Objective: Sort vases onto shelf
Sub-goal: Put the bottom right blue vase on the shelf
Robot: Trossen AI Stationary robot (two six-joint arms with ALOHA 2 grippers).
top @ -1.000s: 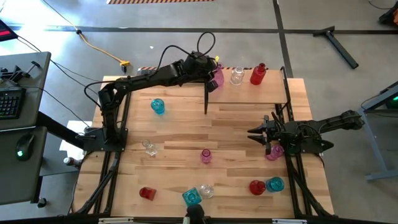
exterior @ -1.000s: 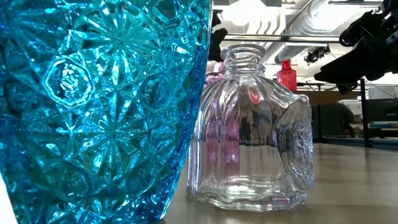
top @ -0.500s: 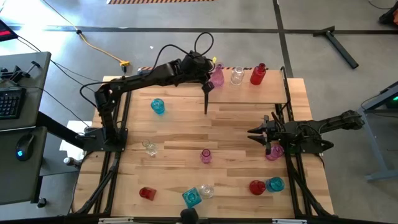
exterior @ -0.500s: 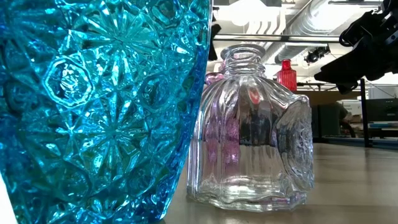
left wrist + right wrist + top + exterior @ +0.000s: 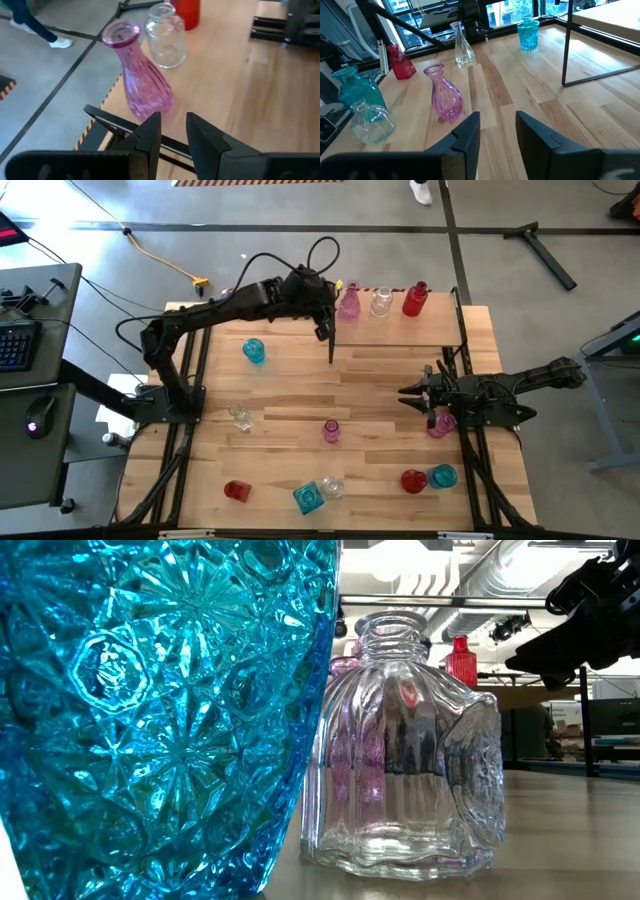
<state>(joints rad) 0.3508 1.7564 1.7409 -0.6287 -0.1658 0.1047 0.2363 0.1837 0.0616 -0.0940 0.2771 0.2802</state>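
Note:
Three vases stand by their bases in a row on the shelf point(image 5: 430, 330) at the table's far side: pink point(image 5: 349, 302), clear point(image 5: 381, 301) and red point(image 5: 414, 298). My left gripper point(image 5: 322, 330) hovers open at the shelf's left end, just short of the pink vase point(image 5: 140, 75), with nothing between its fingers point(image 5: 173, 135). My right gripper point(image 5: 405, 392) waits open and empty point(image 5: 495, 130) at the table's right side. Several more vases stand loose on the table, among them a teal one point(image 5: 254, 350) and a pink one point(image 5: 331, 430).
A clear vase point(image 5: 240, 417) stands at the left. Red point(image 5: 236, 491), teal point(image 5: 308, 497) and clear point(image 5: 333, 487) vases line the near edge; red point(image 5: 413, 480) and teal point(image 5: 442, 476) stand near right, pink point(image 5: 441, 424) under the right arm. The shelf's black post point(image 5: 331, 345) stands beside my left gripper.
My left gripper has drawn back from the pink vase on the shelf, toward the table's left edge and upward, staying open. The pink vase stays upright where it was. My right arm has kept still.

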